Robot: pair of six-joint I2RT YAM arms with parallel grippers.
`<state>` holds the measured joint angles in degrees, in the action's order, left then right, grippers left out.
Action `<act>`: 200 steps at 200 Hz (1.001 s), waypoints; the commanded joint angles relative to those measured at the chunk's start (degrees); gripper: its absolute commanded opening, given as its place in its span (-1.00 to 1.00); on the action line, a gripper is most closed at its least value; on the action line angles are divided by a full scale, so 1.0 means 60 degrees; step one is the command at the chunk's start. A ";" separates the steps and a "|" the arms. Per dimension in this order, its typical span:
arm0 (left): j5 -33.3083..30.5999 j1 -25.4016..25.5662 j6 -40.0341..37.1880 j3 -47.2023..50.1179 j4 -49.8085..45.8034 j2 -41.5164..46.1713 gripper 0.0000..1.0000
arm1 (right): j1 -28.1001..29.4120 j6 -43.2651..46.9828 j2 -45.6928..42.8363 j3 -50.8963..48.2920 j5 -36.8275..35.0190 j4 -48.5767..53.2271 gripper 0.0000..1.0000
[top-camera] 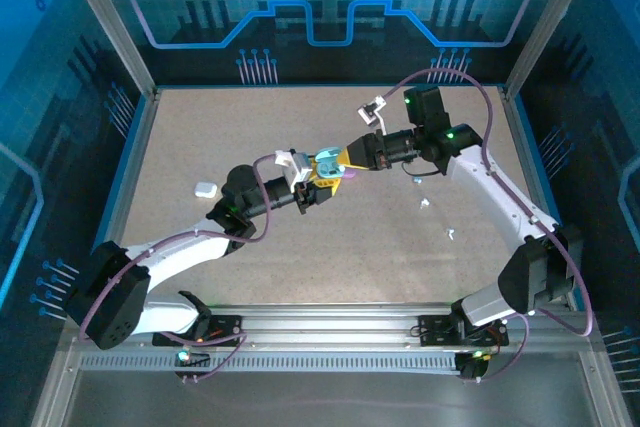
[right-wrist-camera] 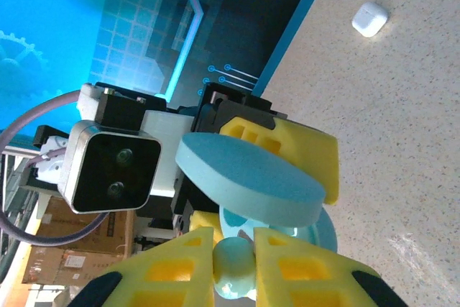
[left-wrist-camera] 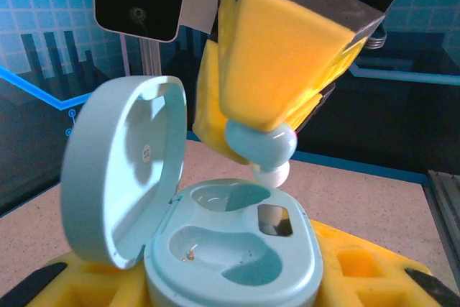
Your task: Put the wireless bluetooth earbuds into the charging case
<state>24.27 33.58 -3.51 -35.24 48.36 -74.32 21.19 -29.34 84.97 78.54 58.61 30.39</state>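
Right gripper (right-wrist-camera: 234, 246): its yellow pads are clamped on a teal bud (left-wrist-camera: 262, 145), with only the bud's width of gap between them. In the left wrist view the bud hangs from the pad tips, its white tip pointing down, at 12 o'clock of the case (left-wrist-camera: 237, 253) and just over the rim of the rear well. Whether the tip touches the rim cannot be told.

The case is teal and open. Both of its wells show bare, and its lid (left-wrist-camera: 122, 170) stands upright at 9 o'clock of the body.

Left gripper (left-wrist-camera: 230, 287): its yellow pads sit against the case body at 8 and 4 o'clock and are closed on it, holding it off the table (top-camera: 200, 127).

In the top view the two grippers meet nose to nose near the middle of the table, the left reaching in from 7 o'clock and the right from 3 o'clock.

A shut white case (top-camera: 206, 189) lies on the table at 9 o'clock of the left gripper, well apart from it. Three small pale pieces (top-camera: 425, 205) lie scattered at 4 o'clock of the right gripper; they are too small to identify.
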 commanded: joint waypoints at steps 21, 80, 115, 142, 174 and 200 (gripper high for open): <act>0.0234 0.0068 -0.0069 -0.0358 0.0412 -0.0083 -0.34 | 0.0186 0.0108 -0.0062 0.0186 -0.0430 -0.0029 -0.64; 0.0275 0.0082 0.0013 -0.0387 0.0483 -0.0078 -0.34 | 0.0371 0.0667 -0.0209 0.0265 -0.1417 0.0367 -0.62; 0.0273 0.0077 0.0057 -0.0389 0.0539 -0.0093 -0.34 | 0.0420 0.0676 -0.0304 0.0231 -0.1526 0.0248 -0.63; 0.0272 0.0077 0.0106 -0.0395 0.0601 -0.0079 -0.34 | 0.0481 0.1078 -0.0290 0.0391 -0.1951 0.0808 -0.57; 0.0255 0.0097 0.0130 -0.0420 0.0620 -0.0058 -0.35 | 0.0537 0.1265 -0.0260 0.0513 -0.2219 0.1127 -0.51; 0.0274 0.0085 0.0148 -0.0437 0.0614 -0.0064 -0.35 | 0.0577 0.1382 -0.0245 0.0590 -0.2358 0.1312 -0.48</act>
<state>24.27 33.63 -2.96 -35.44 48.23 -74.76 23.83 -23.40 84.20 80.51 47.62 34.52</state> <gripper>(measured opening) 0.392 0.254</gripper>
